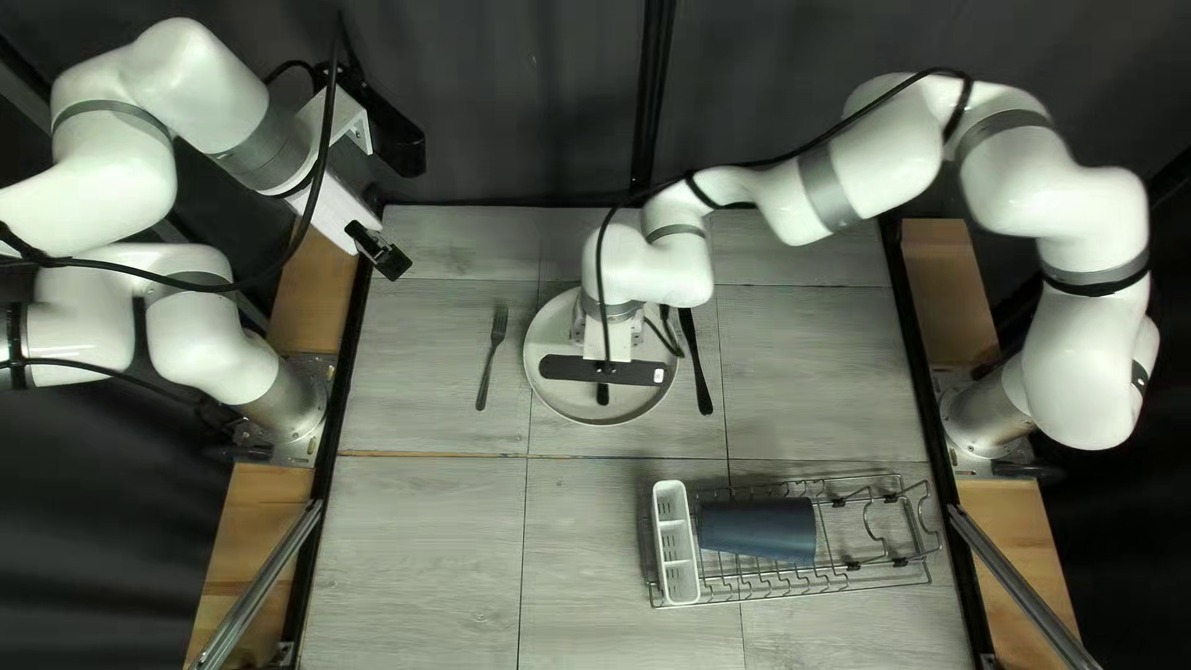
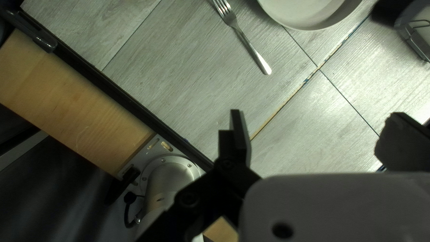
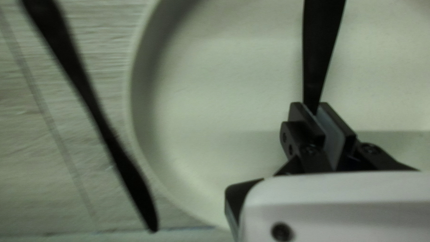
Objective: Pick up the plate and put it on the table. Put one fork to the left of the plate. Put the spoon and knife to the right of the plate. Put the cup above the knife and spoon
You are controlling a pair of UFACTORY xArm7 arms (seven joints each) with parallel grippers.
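Right gripper (image 3: 313,105) pinching likely spoon (image 3: 320,45) by its slim section above plate (image 3: 215,89), presumably for steady transfer toward knife (image 3: 137,190) on plate's right; left gripper (image 2: 314,116) spread wide, empty; fork (image 1: 489,360) left of plate; cup (image 1: 757,527) sideways on rack (image 1: 744,599).

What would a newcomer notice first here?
Probably the two white robot arms, reaching in from either side. Next, the pale plate, with the right arm's end effector gripping a black utensil over it. The dark cup lying on the wire rack stands out too.
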